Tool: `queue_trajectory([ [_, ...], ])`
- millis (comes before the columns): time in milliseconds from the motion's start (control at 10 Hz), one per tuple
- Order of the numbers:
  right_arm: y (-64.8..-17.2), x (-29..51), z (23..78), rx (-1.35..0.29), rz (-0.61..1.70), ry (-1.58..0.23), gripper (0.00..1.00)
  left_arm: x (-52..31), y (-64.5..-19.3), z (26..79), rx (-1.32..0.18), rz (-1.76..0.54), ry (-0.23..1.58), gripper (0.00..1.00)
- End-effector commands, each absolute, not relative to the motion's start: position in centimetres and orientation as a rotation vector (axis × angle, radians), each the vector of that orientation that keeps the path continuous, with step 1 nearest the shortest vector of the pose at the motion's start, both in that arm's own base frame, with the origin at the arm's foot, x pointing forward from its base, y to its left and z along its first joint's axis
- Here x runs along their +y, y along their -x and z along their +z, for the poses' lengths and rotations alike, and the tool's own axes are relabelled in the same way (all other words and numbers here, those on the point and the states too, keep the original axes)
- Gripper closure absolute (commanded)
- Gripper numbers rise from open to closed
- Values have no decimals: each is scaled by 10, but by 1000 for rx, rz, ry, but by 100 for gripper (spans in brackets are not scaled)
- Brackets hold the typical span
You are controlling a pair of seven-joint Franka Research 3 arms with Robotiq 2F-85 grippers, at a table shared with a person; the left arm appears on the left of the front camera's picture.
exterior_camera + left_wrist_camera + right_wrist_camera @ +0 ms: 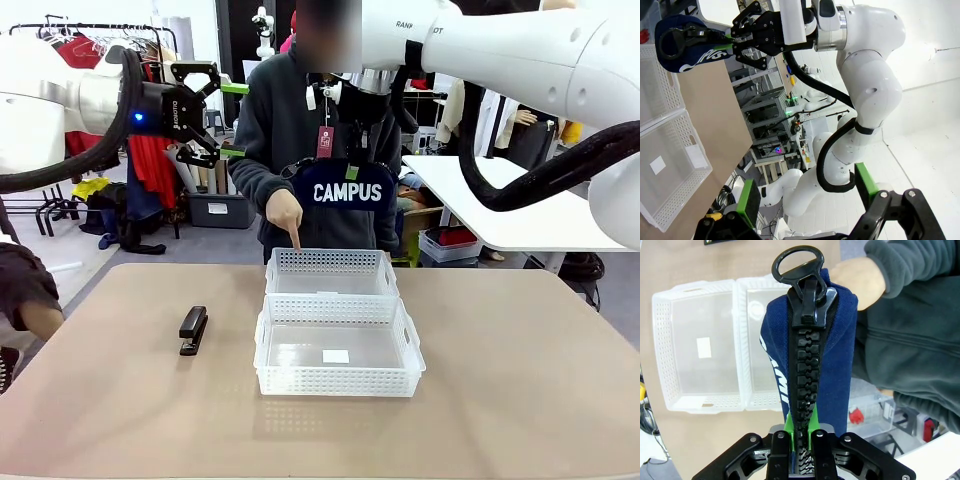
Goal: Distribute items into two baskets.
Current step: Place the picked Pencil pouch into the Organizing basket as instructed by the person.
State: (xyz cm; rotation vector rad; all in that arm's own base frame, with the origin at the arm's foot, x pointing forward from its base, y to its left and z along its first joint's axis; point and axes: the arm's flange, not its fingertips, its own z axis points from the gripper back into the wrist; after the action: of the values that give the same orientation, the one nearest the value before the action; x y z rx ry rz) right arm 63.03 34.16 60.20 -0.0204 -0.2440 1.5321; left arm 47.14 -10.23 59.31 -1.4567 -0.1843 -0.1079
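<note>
Left tool (232, 120), front view: raised at upper left, well above the surface (520, 380), fingers spread wide, green pads facing each other across the gap. Right tool (352, 168) comes down from the upper right and is clamped on the top edge of the navy pouch (350, 192). The pouch hangs upright in the air with its "CAMPUS" lettering towards the camera, above the far basket (330, 275) and apart from it, in front of the person's torso. The person's hand (288, 215) points one finger down at the far basket's left rear rim. Near basket (340, 382) sits touching the far one, long sides together, with a white label on its floor. Black stapler (193, 330) lies flat on the surface, left of the near basket and apart from it.

Left wrist view: own two fingers rise from the bottom edge, wide apart. Farther off, the right tool grips the pouch by one end. Both baskets are at the left edge, side by side on the surface.

Right wrist view: fingers pinched together on the pouch's zip seam, green pads either side of the teeth. The pouch hangs away from the camera, with its ring-shaped zip pull (798, 262) at the far end. Both baskets lie below and left. The person's hand and grey sleeve are just beside the pouch's far end.
</note>
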Motion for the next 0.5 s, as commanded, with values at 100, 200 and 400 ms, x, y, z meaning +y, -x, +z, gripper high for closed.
queue_trajectory([
  [100, -634, 343, 592, -219, 1560, -1, 100, -102, -471, 595, -192, -107, 1457, 0],
  [200, -636, 346, 581, -223, 1572, 0, 100, -102, -471, 595, -192, -107, 1457, 0],
  [400, -643, 350, 556, -194, 1573, 10, 100, -102, -471, 595, -192, -107, 1457, 0],
])
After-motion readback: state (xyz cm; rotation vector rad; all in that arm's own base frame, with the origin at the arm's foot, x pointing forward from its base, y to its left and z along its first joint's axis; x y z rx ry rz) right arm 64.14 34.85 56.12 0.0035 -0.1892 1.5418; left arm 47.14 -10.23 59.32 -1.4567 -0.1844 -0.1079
